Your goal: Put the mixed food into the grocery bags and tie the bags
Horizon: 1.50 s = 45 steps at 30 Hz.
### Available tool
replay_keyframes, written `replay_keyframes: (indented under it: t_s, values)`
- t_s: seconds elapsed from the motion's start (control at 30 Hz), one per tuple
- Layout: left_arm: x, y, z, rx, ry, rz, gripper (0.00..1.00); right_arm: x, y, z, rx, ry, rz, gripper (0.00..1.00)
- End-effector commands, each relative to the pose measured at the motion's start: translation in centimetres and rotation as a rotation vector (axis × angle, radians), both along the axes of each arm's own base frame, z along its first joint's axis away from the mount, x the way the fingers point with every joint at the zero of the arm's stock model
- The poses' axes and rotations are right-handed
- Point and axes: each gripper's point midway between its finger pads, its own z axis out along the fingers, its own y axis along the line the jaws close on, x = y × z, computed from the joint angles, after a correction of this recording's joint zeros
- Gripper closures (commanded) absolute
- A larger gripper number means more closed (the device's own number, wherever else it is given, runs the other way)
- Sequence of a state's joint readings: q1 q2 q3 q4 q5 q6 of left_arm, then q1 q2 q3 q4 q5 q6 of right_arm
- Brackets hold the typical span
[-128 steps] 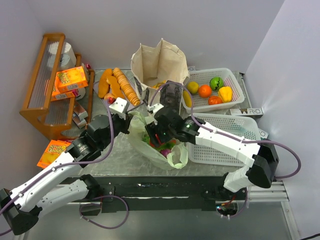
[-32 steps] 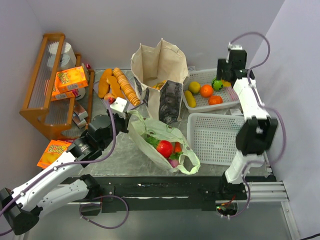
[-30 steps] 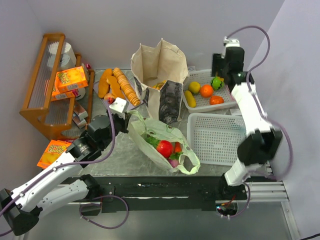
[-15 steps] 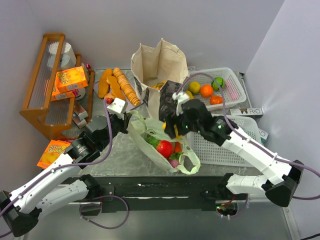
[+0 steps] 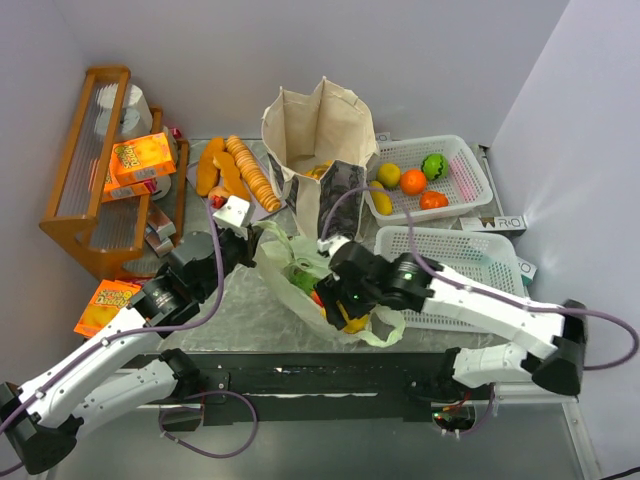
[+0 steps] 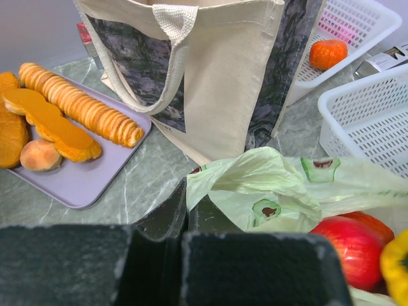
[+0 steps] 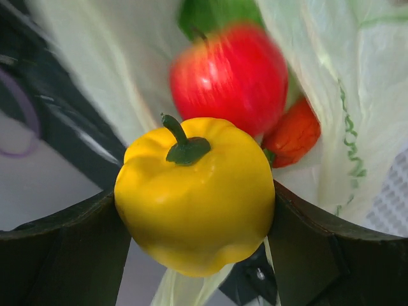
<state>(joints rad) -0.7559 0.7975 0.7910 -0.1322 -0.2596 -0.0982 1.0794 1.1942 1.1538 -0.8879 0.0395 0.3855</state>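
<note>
**Left gripper** (image 6: 186,213): jaws together, pinched on the rim of the bag (image 6: 280,185). The thin green film comes out between the fingertips and spreads ahead and to the gripper's right. From above, this gripper (image 5: 256,248) sits at the left edge of the bag (image 5: 288,252).

**Right gripper** (image 7: 196,197): jaws wide, clamped on the pepper (image 7: 191,220), one dark finger (image 7: 64,255) pressed to each flank. The stem points up. From above, the gripper (image 5: 340,306) is low over the bag mouth, with the pepper (image 5: 352,322) at its tip.

**Pepper**: yellow, whole, carried between the right fingers above the bag's contents. It is not resting on them, as far as can be told.

**Bag contents**: beyond the right gripper, past the pepper, lie a red apple (image 7: 229,76) and an orange-red piece (image 7: 293,134) touching it. A blurred green item (image 7: 213,13) lies further off. The apple (image 6: 347,245) also shows to the right of the left gripper.

**Tote** (image 6: 217,95): upright with its mouth open, directly ahead of the left gripper and just behind the bag.

**Bread** (image 6: 83,111): lies on a lilac tray (image 6: 83,185), ahead and left of the left gripper.

**Near basket** (image 6: 370,121): white mesh, ahead and right of the left gripper. It lies beside the bag and under the right arm.

**Far basket** (image 5: 470,165): beyond the near basket, well away from both grippers. It holds yellow, orange, green and red fruit pieces.

**Rack** (image 5: 90,160): wooden, holding orange boxes (image 5: 140,160), well off to the left of the left gripper.
</note>
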Motion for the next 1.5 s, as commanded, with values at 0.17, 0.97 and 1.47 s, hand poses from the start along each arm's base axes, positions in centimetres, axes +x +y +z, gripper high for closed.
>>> replay_keyframes:
  t_s: [0.17,0.97,1.47]
  values:
    - [-0.2,0.5,2.1,-0.063,-0.049,0.014,0.99,2.0,-6.0,-4.8,-0.454,-0.016,-0.240,0.72]
    - [-0.3,0.1,1.8,-0.061,-0.038,-0.003,0.99,0.7,1.1,9.3,0.206,-0.147,-0.058,0.01]
    - [-0.3,-1.4,1.7,-0.074,0.013,-0.055,0.99,-6.7,-10.1,6.2,0.072,0.030,-0.038,0.01]
